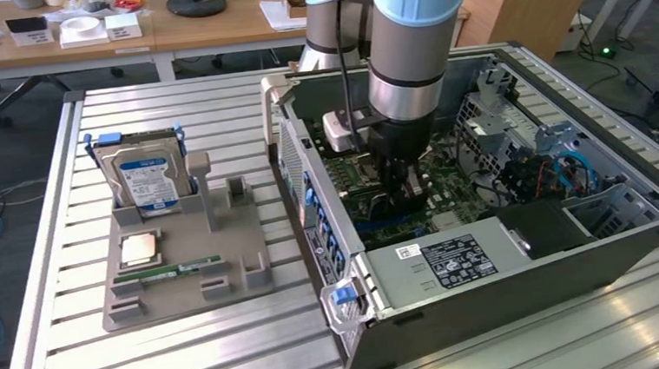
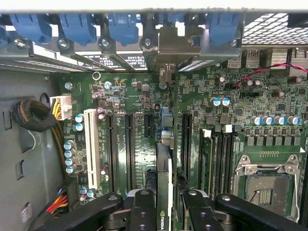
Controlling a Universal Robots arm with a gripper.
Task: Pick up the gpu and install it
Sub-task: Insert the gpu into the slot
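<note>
The gripper [image 1: 402, 198] is lowered inside the open computer case [image 1: 567, 255], a dark sheet-metal box lying on a slatted aluminium table [image 1: 185, 107]. In the wrist view, the black fingers [image 2: 144, 211] are seen clamped on the gpu [image 2: 164, 187], a thin dark card held edge-on between them, with its silvery metal bracket [image 2: 169, 48] reaching up to the rear slot row beneath the blue plastic clips [image 2: 124, 26]. The card stands upright over the green motherboard [image 2: 139, 159], in line with one of the long black expansion slots [image 2: 130, 144]; whether its edge is fully seated cannot be told. To one side of it sit the memory slots [image 2: 219, 159] and the square metal CPU socket [image 2: 264, 185].

At the exterior view's left, well apart from the case, a grey moulded fixture tray [image 1: 185, 273] rests on the table. It holds a boxy hard drive [image 1: 147, 181] with a blue-white label standing upright, a flat square processor [image 1: 139, 248] and a narrow green memory stick [image 1: 167, 269].
</note>
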